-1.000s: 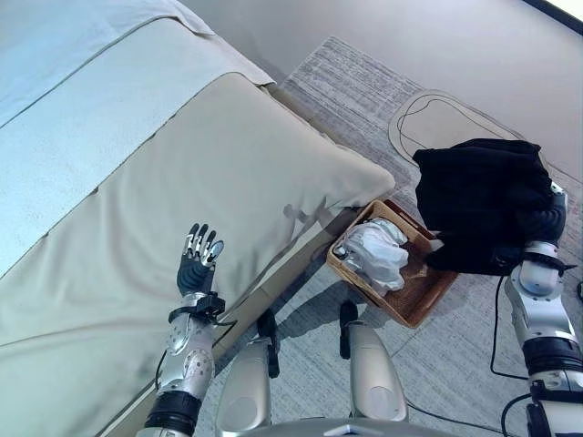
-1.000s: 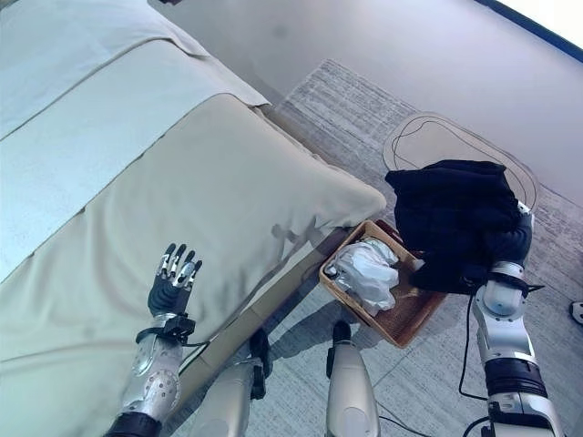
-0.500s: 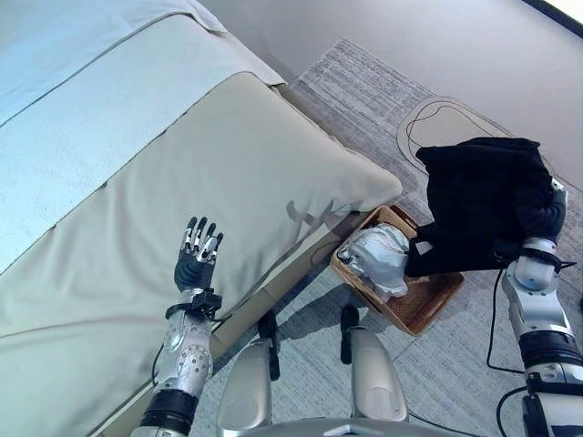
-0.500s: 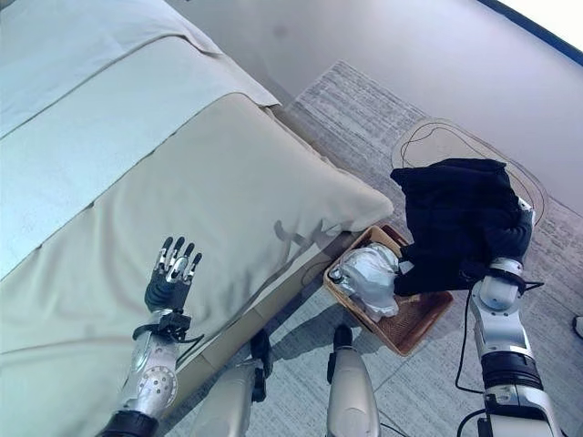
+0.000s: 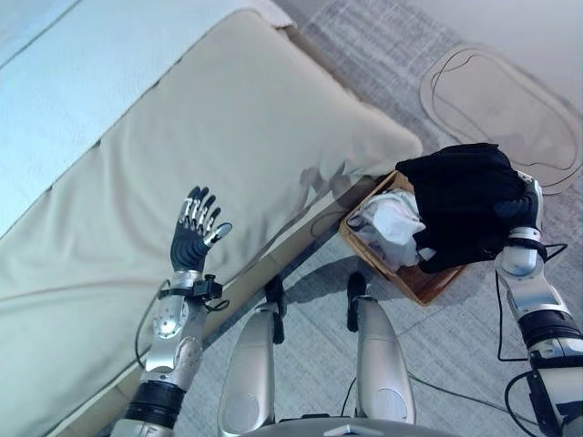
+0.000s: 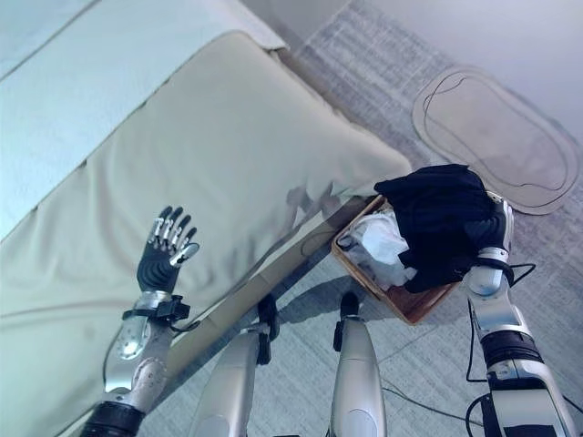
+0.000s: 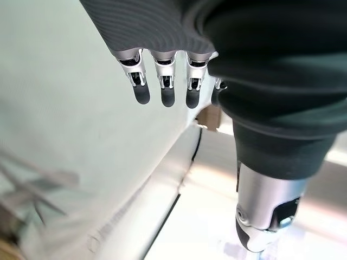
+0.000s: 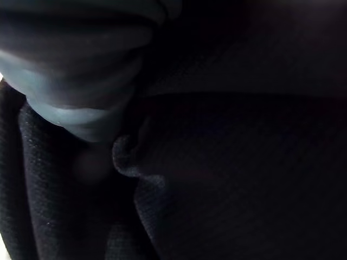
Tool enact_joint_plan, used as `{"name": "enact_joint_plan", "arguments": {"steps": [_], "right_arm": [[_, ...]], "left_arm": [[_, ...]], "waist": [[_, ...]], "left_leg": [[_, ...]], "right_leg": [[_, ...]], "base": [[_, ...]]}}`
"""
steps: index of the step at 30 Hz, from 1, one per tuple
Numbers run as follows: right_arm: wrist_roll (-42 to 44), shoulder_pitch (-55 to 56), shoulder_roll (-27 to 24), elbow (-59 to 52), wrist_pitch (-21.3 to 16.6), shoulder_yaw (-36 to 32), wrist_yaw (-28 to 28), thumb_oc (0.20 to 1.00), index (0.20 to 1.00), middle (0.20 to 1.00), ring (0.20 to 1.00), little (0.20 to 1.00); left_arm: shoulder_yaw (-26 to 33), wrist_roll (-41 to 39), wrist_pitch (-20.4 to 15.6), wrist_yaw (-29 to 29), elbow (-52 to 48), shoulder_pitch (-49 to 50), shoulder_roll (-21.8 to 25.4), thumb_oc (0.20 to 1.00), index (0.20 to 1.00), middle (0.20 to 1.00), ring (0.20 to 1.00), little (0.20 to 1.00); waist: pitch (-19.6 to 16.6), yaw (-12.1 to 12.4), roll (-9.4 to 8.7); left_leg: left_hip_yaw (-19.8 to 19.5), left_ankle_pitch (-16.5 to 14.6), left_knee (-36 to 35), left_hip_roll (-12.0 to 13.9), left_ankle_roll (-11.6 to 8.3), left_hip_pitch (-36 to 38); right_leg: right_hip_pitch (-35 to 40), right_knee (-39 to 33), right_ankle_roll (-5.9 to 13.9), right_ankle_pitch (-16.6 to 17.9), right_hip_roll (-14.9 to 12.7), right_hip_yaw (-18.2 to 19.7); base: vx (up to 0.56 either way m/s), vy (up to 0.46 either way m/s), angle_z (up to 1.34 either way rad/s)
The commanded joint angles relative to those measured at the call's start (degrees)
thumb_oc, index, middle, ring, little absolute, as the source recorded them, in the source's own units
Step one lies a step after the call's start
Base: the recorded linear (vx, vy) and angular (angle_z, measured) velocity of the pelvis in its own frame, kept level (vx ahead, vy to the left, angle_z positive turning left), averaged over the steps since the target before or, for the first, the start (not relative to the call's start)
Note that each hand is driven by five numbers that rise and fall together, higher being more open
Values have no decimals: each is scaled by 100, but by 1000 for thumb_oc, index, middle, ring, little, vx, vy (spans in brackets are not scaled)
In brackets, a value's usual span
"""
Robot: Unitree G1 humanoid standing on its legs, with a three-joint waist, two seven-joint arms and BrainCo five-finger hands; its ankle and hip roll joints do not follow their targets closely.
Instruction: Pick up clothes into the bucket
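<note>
A wide bed under a smooth beige quilt [image 5: 182, 146] takes up the upper left and centre of both eye views, with pale grey carpet floor [image 5: 455, 346] along the right and bottom. On that floor at the upper right lies a flat oval beige mat [image 5: 501, 100]. Hard against the bed's corner, right of centre, stands the shallow rectangular brown wicker basket [image 5: 419, 284], which serves as the bucket here. A crumpled white garment [image 5: 387, 226] already lies in its left part.

The bulky black knitted garment [image 5: 460, 205] hangs bunched over the basket's right half, its lower folds touching or just above the rim; which, I cannot tell. The right hand [image 5: 521, 211] is buried in it at the right edge of the frame: only the dark cover shows, and in the right wrist view black cloth wraps everything, but the fingers are closed on it.

The left hand [image 5: 193, 238] is raised over the quilt at lower left, fingers straight and spread, holding nothing.

The garment looks soft, limp and fairly light; it will sag and snag on the wicker, so a bunched handful near its middle is likely the best hold.
</note>
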Motion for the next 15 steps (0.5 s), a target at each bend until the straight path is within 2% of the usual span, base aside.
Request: {"name": "enact_joint_plan", "arguments": {"steps": [1, 6, 7, 8, 14, 15], "right_arm": [[-379, -547, -380, 298, -2, 317, -417, 200, 200, 200, 200, 200], [-377, -564, -380, 313, -7, 329, -420, 200, 200, 200, 200, 200], [-419, -951, -466, 514, 64, 668, -495, 200, 200, 200, 200, 200], [-452, -1142, -515, 673, 109, 813, -531, 200, 200, 200, 200, 200], [-399, -1471, -584, 1137, 214, 963, -605, 200, 200, 200, 200, 200], [-329, -1603, -620, 1318, 308, 969, -624, 200, 200, 200, 200, 200]], "left_arm": [[-42, 1036, -535, 600, -516, 114, 341, 1000, 1000, 1000, 1000, 1000], [-39, 1046, -535, 610, -516, 112, 336, 1000, 1000, 1000, 1000, 1000], [-53, 1420, -564, 1062, -593, 38, 471, 1000, 1000, 1000, 1000, 1000], [-48, 1367, -596, 1182, -640, 32, 477, 1000, 1000, 1000, 1000, 1000], [-5, 1110, -618, 1187, -749, 91, 421, 1000, 1000, 1000, 1000, 1000], [23, 998, -613, 1197, -802, 144, 380, 1000, 1000, 1000, 1000, 1000]], "waist": [[-324, -20, -102], [-336, -23, -102], [-290, -25, -54], [-268, -23, -25], [-267, -7, 36], [-267, 23, 75]], "left_leg": [[-194, -574, 940, 82, -17, -527], [-192, -580, 955, 83, -17, -552], [-165, -669, 1413, 75, 9, -1213], [-162, -711, 1663, 55, 21, -1567], [-141, -787, 1990, 42, 41, -2047], [-161, -1010, 2169, 41, 17, -2148]], "right_leg": [[-174, -604, 296, 879, -133, 136], [-200, -590, 296, 875, -132, 140], [-877, -139, 269, 817, -129, 257], [-1216, 92, 251, 790, -121, 318], [-1727, 430, 222, 728, -120, 437], [-1863, 665, 235, 511, -82, 490]], "base": [[-79, 7, 4], [-21, 5, 1], [-147, 35, 0], [-145, 36, -4], [-29, 21, -4], [-23, 15, -5]]}}
